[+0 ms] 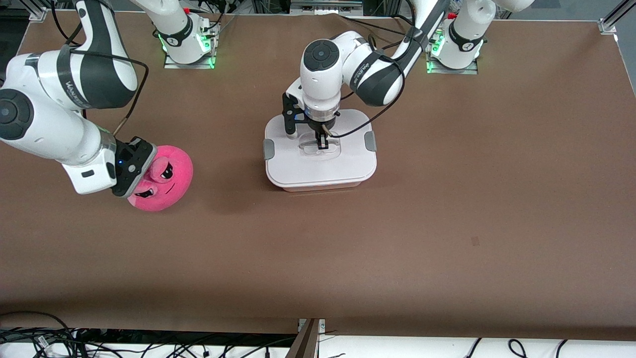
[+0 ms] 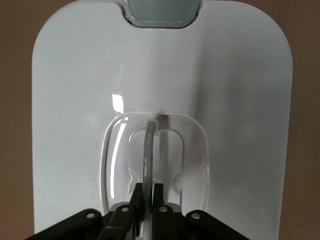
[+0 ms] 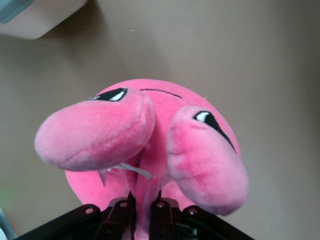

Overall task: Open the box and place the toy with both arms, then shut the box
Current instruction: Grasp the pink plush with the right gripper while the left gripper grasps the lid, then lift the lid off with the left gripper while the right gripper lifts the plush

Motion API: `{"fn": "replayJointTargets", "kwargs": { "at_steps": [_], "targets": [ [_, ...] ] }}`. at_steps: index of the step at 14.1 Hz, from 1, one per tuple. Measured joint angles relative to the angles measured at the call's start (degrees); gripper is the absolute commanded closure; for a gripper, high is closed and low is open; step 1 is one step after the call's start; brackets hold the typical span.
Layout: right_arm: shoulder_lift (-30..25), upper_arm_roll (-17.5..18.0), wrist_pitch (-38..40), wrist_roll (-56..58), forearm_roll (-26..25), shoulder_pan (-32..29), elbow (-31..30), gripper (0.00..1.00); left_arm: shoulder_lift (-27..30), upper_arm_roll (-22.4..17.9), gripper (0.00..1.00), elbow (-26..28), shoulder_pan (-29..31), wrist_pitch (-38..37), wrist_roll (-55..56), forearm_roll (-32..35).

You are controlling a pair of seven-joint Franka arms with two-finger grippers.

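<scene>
Left gripper (image 2: 146,192) pinches box (image 1: 348,169) handle (image 2: 149,150); right gripper (image 3: 145,207), half-hidden, seemingly grips toy (image 1: 171,174).

High front camera faces robots; wrist cameras close — on box lid (image 2: 75,100), toy (image 3: 150,150) (both visible from front).

Bare table (image 1: 447,223) btwn toy (image 1: 166,179) & box (image 1: 320,149); left gripper (image 1: 322,144) blocks lid handle (image 2: 149,150).
</scene>
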State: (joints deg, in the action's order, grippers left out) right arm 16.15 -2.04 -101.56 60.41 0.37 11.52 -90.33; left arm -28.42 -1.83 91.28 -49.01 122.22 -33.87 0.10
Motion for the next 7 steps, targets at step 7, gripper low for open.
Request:
{"fn": "replayJointTargets", "kwargs": {
  "at_steps": [7],
  "targets": [
    [0.0,0.1,2.4,5.2,0.0,5.4,1.4,1.00,0.7,0.0,1.00,-0.6,-0.2,-2.2,0.0,0.0]
  ]
}}
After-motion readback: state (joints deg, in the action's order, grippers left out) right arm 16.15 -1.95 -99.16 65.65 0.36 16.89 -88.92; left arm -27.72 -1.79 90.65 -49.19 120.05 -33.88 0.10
